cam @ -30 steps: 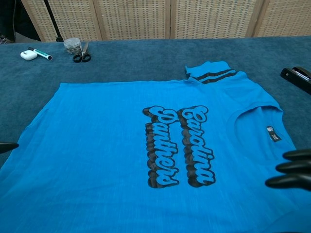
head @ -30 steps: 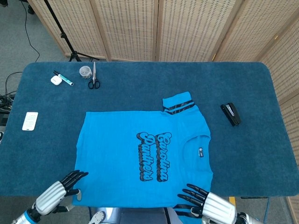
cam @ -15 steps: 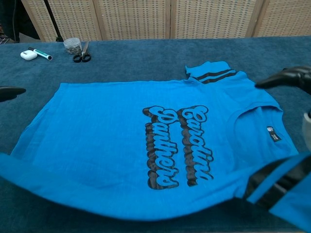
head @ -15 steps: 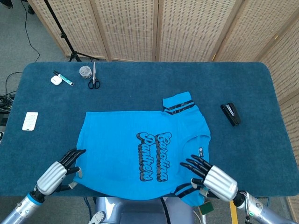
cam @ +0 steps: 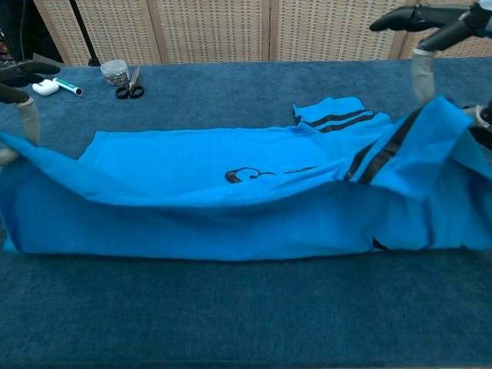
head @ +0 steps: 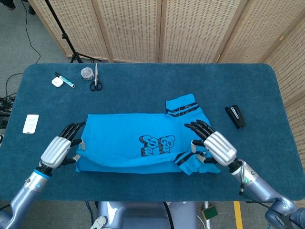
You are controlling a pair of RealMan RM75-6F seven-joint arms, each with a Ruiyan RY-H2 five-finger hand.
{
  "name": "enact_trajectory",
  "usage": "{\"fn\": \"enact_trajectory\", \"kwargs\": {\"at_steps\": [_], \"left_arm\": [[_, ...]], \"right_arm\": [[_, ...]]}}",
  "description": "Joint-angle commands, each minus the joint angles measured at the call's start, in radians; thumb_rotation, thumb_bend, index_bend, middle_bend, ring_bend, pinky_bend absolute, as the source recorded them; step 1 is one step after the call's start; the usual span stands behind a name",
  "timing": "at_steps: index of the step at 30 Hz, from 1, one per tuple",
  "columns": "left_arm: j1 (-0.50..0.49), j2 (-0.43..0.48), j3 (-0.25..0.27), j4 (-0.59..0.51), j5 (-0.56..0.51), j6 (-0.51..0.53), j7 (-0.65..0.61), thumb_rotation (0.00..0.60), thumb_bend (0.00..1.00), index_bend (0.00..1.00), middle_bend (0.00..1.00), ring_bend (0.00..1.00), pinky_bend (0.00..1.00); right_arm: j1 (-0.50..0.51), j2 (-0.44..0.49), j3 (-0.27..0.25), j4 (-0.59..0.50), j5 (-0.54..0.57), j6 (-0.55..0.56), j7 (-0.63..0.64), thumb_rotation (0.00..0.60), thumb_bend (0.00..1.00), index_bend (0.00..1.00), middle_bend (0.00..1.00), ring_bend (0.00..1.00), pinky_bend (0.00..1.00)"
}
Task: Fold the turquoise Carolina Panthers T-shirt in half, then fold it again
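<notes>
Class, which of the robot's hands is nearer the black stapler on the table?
Right. The right hand, holding the T-shirt, is just beside the stapler; the left hand grips the shirt's opposite end, far across.

Near edge of turquoise printed T-shirt [head: 138, 143] now lifted and carried toward far edge by left hand [head: 59, 149] and right hand [head: 214, 145], hiding lettering's lower half.

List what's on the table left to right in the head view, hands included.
White card → left hand → white case → teal pen → jar → scissors → T-shirt → right hand → black stapler.
</notes>
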Motion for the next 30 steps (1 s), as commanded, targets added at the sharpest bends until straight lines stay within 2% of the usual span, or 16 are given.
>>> {"fn": "enact_trajectory", "kwargs": {"at_steps": [1,7,15,24,30], "left_arm": [[-0.061,-0.011,-0.065,0.009,-0.081,-0.092,0.044,0.600,0.60,0.82,0.00,0.00,0.00],[-0.144,-0.063,-0.146,0.088,-0.188,-0.211,0.061,0.600,0.60,0.82,0.00,0.00,0.00],[-0.221,-0.132,-0.199,0.211,-0.266,-0.311,0.071,0.600,0.60,0.82,0.00,0.00,0.00],[-0.264,-0.200,-0.219,0.333,-0.315,-0.374,0.056,0.600,0.60,0.82,0.00,0.00,0.00],[-0.290,-0.261,-0.213,0.446,-0.310,-0.389,0.067,0.600,0.60,0.82,0.00,0.00,0.00]], "right_arm": [[0.061,-0.009,0.062,-0.004,0.089,-0.103,0.001,0.600,0.57,0.66,0.08,0.00,0.00],[0.150,-0.069,0.151,0.079,0.240,-0.272,-0.011,0.600,0.57,0.66,0.08,0.00,0.00],[0.234,-0.162,0.220,0.252,0.365,-0.422,0.011,0.600,0.57,0.66,0.08,0.00,0.00],[0.281,-0.230,0.230,0.395,0.393,-0.504,0.049,0.600,0.57,0.66,0.08,0.00,0.00],[0.308,-0.288,0.235,0.495,0.408,-0.549,0.076,0.600,0.57,0.66,0.08,0.00,0.00]]}}
